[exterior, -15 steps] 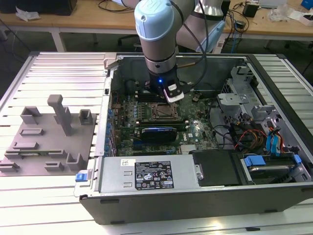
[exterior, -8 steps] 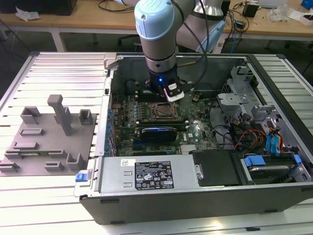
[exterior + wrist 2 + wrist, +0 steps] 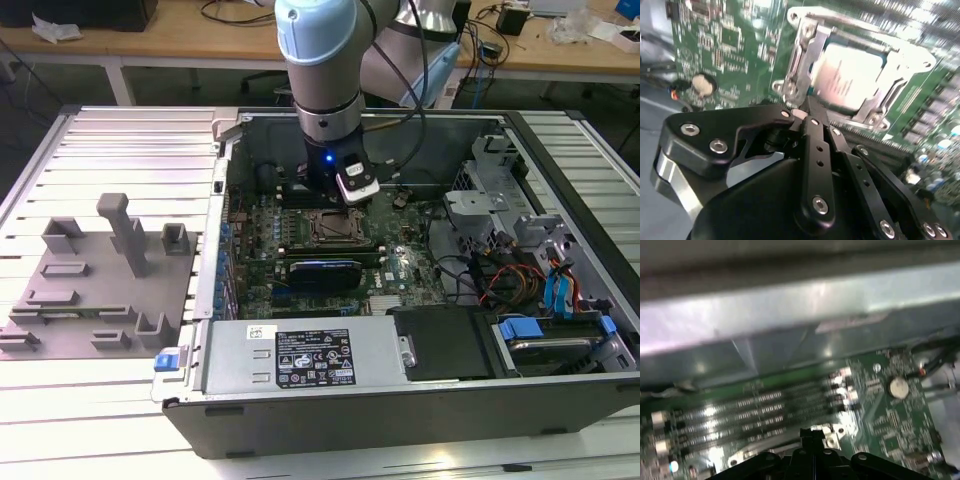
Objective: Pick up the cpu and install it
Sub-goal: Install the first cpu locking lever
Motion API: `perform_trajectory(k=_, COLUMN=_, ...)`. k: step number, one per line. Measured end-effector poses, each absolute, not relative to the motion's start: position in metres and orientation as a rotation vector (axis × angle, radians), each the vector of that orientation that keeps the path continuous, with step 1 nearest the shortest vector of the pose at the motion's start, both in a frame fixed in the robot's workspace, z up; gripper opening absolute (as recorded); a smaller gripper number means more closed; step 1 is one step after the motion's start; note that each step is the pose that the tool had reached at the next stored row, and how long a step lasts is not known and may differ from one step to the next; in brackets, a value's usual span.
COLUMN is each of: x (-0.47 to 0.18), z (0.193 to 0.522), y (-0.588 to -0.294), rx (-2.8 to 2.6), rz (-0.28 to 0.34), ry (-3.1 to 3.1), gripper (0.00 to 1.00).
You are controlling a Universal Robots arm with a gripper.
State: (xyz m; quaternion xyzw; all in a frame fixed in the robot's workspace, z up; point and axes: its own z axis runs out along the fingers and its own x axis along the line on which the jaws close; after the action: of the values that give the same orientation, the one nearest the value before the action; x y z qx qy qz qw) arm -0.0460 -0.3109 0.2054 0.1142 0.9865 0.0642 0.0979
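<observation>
**A:** Where does the job stand? Start with the big things.

**B:** The table (image 3: 100, 150) carries an open computer case (image 3: 400, 420), with a grey fixture block (image 3: 100, 290) right beside it on the exterior view's left. Inside the case lies the green motherboard (image 3: 400, 260), and the arm (image 3: 320, 60) reaches down over its far middle part.

**A:** And the cpu?

**B:** In the second wrist view the cpu (image 3: 847, 75) lies flat inside the socket frame (image 3: 805, 55), silvery top up, with the frame's metal edges around it. So I'd judge the pick and the placing are done and the work is at the seating end of the install. I cannot tell whether the frame is clamped down over the chip.

**A:** What would any move here call for?

**B:** As I read it, care above all. The chip sits among thin metal parts and tight board components. Any motion near it should be slow and straight, without dragging across the frame or nudging the chip out of square.

**A:** Now the hand.

**B:** The hand (image 3: 807, 107) is just beside the socket frame's far edge, not over the middle of the chip. Its fingers (image 3: 815, 150) are drawn together to a narrow point, with nothing between them that I can see. It carries no chip. Whether the tip is touching the frame or only hanging just above it, I cannot say.
</observation>
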Motion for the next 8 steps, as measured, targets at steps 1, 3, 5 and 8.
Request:
perform_trajectory(k=1, x=-0.046, z=0.2055, y=-0.3109, rx=0.336, rz=0.162, ry=2.92, gripper=0.11)
perform_trajectory(k=3, x=-0.0458, z=0.2061, y=-0.311, rx=0.33, rz=0.094, ry=2.92, gripper=0.11)
perform_trajectory(k=5, x=-0.0456, z=0.2066, y=-0.3109, rx=0.324, rz=0.031, ry=2.919, gripper=0.11)
perform_trajectory(k=8, x=-0.0454, z=0.2105, y=-0.311, rx=0.32, rz=-0.014, ry=2.918, gripper=0.11)
